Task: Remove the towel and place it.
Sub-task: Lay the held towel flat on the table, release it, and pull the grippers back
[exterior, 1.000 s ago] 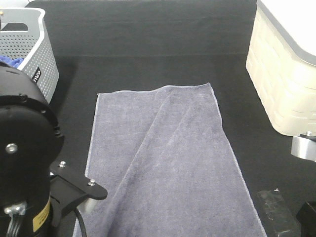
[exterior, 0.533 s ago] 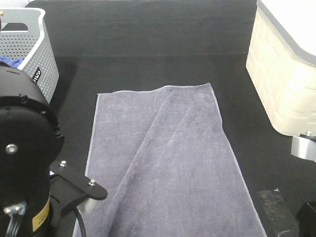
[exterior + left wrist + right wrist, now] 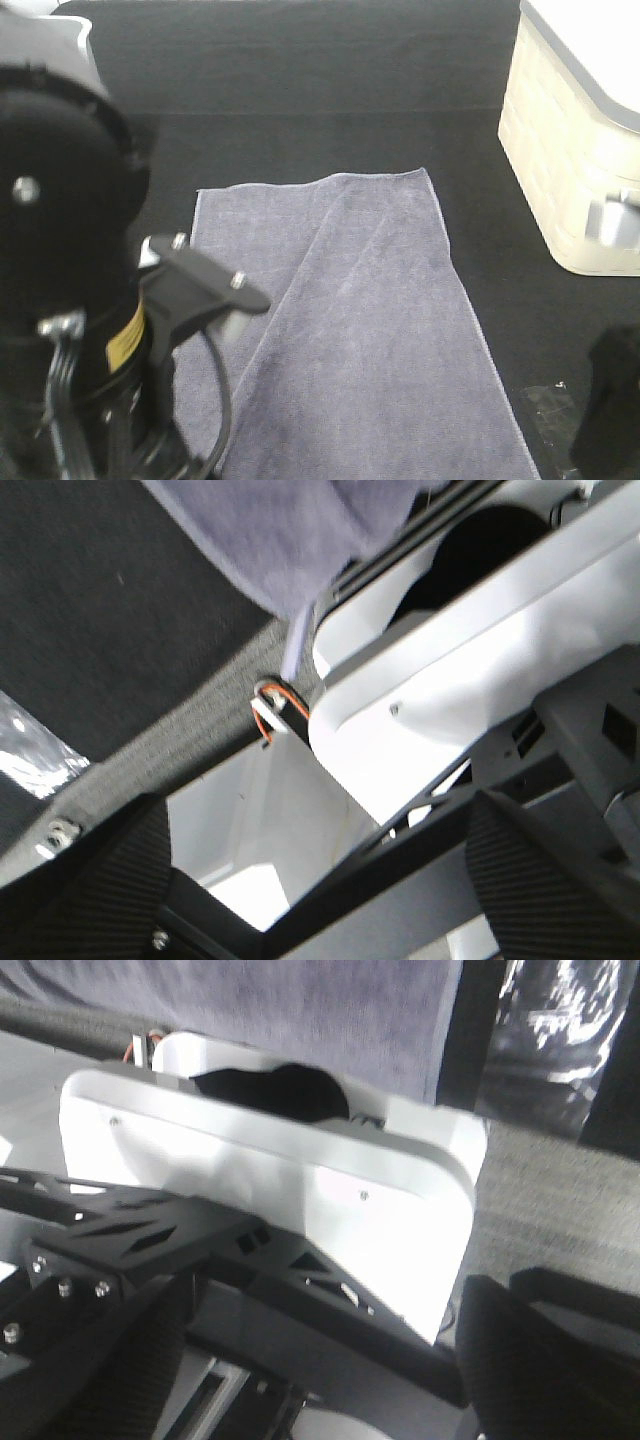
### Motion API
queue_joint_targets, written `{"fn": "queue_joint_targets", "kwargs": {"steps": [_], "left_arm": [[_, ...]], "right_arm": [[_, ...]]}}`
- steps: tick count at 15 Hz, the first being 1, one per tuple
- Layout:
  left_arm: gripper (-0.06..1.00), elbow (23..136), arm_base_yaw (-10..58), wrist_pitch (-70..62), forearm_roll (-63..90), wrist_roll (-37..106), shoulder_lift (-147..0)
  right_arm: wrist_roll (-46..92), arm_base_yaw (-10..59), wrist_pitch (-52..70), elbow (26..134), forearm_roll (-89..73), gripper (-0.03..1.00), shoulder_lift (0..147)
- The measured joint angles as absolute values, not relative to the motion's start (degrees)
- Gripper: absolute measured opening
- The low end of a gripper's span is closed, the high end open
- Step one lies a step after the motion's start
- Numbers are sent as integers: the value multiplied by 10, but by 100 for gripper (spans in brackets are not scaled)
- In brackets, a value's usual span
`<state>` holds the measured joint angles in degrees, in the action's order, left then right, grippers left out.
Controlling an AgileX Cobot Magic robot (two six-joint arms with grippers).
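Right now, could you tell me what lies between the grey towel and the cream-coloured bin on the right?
Only bare black tabletop separates the towel from the cream bin; the exterior high view shows that strip clearly.

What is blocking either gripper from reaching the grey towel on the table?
Nothing visible. The towel lies spread on the black table with nothing resting on its visible part, and the left gripper and right gripper are open.
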<state>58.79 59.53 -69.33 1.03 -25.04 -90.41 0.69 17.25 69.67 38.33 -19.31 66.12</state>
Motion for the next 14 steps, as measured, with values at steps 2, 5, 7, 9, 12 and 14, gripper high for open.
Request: {"fn": "queue_joint_targets", "kwargs": {"steps": [2,5,7,9,12,14], "left_arm": [[77,618,595,-693,-13,-250,-904],[77,653,592,-693,-51,-250,-904],[77,667,555,-688,-73,-250,-904],[77,668,494,-629,-84,-250,-904],[77,668,416,-484,-86,-235,-904],[77,670,369,-410,-85,-234,-910]], "right_arm": [[7,172,697,422,-187,72,661],[7,172,697,460,-182,72,662],[7,172,689,508,-174,72,662],[23,172,677,551,-173,72,673],[42,172,653,621,-167,72,737],[58,172,630,675,-158,72,795]]}}
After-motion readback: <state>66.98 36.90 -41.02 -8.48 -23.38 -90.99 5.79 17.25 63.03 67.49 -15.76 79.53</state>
